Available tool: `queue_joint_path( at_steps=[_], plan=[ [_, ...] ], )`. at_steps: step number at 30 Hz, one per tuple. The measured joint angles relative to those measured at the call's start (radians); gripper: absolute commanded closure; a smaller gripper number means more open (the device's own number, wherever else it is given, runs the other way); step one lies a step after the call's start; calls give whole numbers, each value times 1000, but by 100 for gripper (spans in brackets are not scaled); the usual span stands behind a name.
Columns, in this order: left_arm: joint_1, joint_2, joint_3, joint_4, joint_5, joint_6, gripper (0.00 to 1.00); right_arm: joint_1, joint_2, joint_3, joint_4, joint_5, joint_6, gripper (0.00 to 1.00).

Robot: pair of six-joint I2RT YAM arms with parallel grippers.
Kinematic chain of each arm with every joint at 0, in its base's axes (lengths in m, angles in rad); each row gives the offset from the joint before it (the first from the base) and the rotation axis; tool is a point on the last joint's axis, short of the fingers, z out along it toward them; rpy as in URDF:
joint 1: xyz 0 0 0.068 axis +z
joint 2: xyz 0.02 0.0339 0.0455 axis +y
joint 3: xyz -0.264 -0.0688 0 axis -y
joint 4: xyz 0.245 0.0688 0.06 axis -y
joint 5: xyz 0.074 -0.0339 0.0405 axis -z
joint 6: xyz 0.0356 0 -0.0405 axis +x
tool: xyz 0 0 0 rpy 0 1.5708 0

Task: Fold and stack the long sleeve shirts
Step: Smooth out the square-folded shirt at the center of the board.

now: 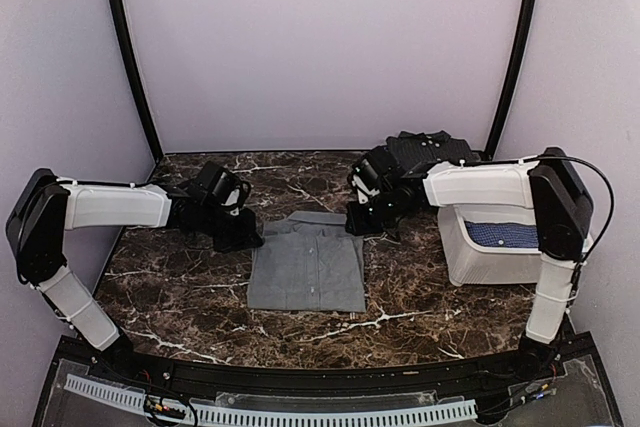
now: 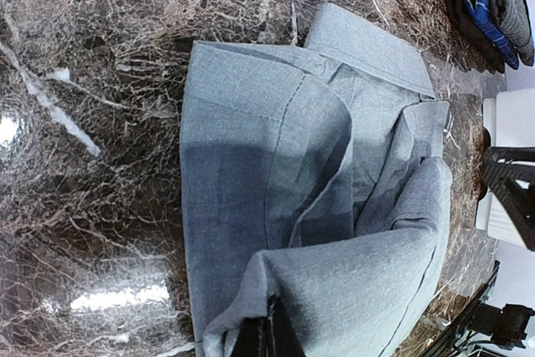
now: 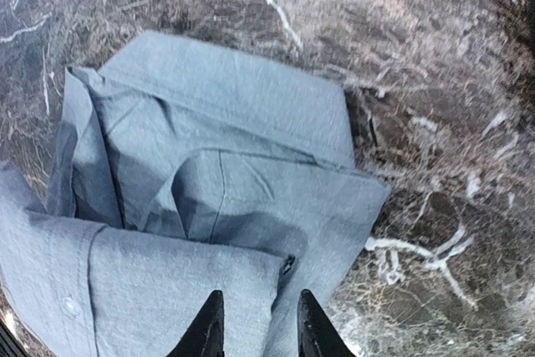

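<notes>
While folding the plain grey collared cloth shirt (image 1: 305, 265) with left gripper (image 2: 269, 330) clamped on it and right gripper (image 3: 260, 303) parted, likely needs laying down flat next.

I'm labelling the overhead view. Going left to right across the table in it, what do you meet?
left gripper → grey shirt → right gripper → white tub, with a blue dotted shirt inside it.
</notes>
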Motion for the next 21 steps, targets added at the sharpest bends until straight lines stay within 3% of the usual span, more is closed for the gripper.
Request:
queue_joint_path(
  at_steps=[21],
  plan=[
    [0,11,12,0,0,0,100,23,76,-57,61,-73,54,73]
  ],
)
